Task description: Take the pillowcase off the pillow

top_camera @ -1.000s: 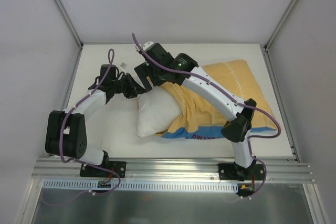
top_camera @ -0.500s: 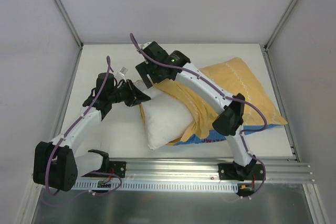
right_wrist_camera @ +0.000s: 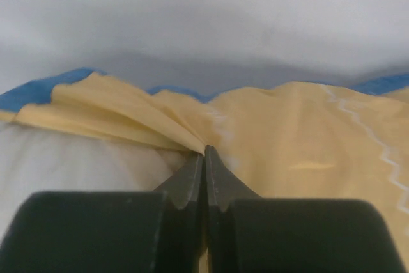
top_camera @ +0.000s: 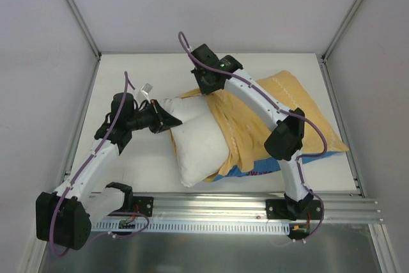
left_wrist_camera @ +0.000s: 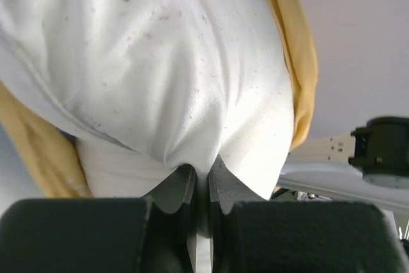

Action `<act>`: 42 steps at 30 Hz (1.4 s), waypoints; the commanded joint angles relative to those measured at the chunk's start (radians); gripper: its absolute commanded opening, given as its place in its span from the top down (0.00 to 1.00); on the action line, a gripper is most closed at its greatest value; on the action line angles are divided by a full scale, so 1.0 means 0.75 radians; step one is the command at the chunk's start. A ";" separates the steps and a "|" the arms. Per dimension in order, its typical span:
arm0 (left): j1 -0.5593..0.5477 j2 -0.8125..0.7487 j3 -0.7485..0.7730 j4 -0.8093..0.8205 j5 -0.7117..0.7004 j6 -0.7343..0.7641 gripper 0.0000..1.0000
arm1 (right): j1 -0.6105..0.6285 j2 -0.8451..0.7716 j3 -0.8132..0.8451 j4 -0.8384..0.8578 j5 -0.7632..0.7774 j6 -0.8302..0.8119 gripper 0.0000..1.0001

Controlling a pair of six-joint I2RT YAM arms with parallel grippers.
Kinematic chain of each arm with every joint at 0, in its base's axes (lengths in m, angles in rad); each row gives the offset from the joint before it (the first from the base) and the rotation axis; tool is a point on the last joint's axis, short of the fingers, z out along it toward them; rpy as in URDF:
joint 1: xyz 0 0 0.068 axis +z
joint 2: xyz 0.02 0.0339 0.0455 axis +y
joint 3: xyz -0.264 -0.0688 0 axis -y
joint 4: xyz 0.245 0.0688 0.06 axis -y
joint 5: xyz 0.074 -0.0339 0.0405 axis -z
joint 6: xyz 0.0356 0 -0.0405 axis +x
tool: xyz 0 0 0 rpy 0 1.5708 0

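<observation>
the job looks about half done: the pillow (top_camera: 195,148) lies on the table (top_camera: 121,75) with its left half bare, while the pillowcase (top_camera: 310,110) covers the right half, its yellow-orange face up and its open hem bunched across the middle. the covered part has yet to slide out. the left gripper (left_wrist_camera: 201,174) is clamped tight on a pinch of the white pillow's bare end. the right gripper (right_wrist_camera: 204,153) is clenched on a fold of the pillowcase hem, jaws pressed together.
</observation>
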 commanded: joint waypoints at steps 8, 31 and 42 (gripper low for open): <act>0.004 -0.333 0.123 -0.146 0.059 -0.009 1.00 | -0.467 -0.422 -0.493 0.135 0.053 0.206 0.99; -0.069 0.194 0.401 -0.348 -0.110 0.252 0.35 | -0.386 -1.252 -1.078 0.057 -0.078 0.149 0.02; -0.419 0.421 0.444 -0.485 -0.211 0.523 0.01 | -0.386 -1.588 -1.350 -0.231 -0.033 0.233 0.01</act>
